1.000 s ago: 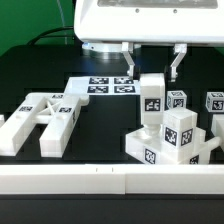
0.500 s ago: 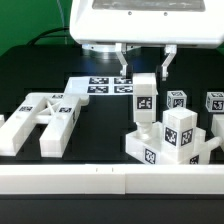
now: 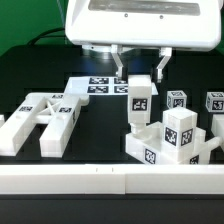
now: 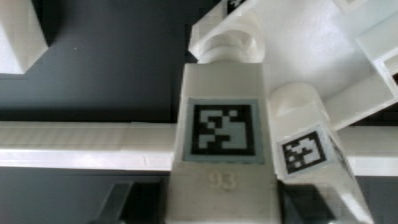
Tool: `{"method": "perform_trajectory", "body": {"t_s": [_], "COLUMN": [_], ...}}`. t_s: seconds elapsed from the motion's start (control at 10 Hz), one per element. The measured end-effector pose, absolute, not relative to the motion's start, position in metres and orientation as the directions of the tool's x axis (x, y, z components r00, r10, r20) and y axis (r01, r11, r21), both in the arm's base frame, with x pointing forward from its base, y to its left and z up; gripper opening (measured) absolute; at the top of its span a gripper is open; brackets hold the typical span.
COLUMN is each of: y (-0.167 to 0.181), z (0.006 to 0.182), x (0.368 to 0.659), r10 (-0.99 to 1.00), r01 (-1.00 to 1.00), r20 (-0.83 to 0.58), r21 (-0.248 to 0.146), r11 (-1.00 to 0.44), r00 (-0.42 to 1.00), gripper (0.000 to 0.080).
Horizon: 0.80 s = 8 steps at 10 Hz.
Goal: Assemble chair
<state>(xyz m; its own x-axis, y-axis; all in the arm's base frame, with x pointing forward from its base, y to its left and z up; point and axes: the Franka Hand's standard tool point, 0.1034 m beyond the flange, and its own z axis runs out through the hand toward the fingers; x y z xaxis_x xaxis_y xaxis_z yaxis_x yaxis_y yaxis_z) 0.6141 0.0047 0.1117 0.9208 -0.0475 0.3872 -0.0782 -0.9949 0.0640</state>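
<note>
black table (image 3: 100, 135), white robot arm (image 3: 145, 20) overhead. seat block (image 3: 136, 145) sits toward the exterior view's right, with a tagged upright block (image 3: 180, 130) standing on it. h-shaped frame (image 3: 40, 120) lies flat on the exterior view's left, well apart. marker board (image 3: 80, 86) lies at the back, between them. leg (image 3: 140, 100) (image 4: 222, 130) is upright, its lower end at the seat block's left corner; cannot tell if it is seated. gripper (image 3: 141, 75) is pinching the leg's top end. small tagged block (image 3: 177, 99) lies behind the seat block.

Hand (image 3: 141, 73) pointing down at a tilt, clamped on leg (image 3: 139, 103)
</note>
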Motion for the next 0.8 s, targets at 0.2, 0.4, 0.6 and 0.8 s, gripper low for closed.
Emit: {"method": "perform_trajectory", "body": {"t_s": [0.2,0.4,0.6,0.8], "y": [0.006,0.008,0.005,0.010], "z": [0.110,0.106,0.103,0.096], "x": [0.614,0.617,0.619,0.618], "r10": [-0.045,-0.041,-0.031,-0.024], "r01": [-0.075,-0.072,-0.065,-0.058], "r20": [0.385,0.384,0.381,0.376], "r21": [0.064,0.067,0.075,0.078], "r11": [-0.995,-0.995,-0.995,-0.995], "r00": [0.922,0.923,0.924,0.926], "gripper": [0.0295,0.0295,0.0295,0.0295]}}
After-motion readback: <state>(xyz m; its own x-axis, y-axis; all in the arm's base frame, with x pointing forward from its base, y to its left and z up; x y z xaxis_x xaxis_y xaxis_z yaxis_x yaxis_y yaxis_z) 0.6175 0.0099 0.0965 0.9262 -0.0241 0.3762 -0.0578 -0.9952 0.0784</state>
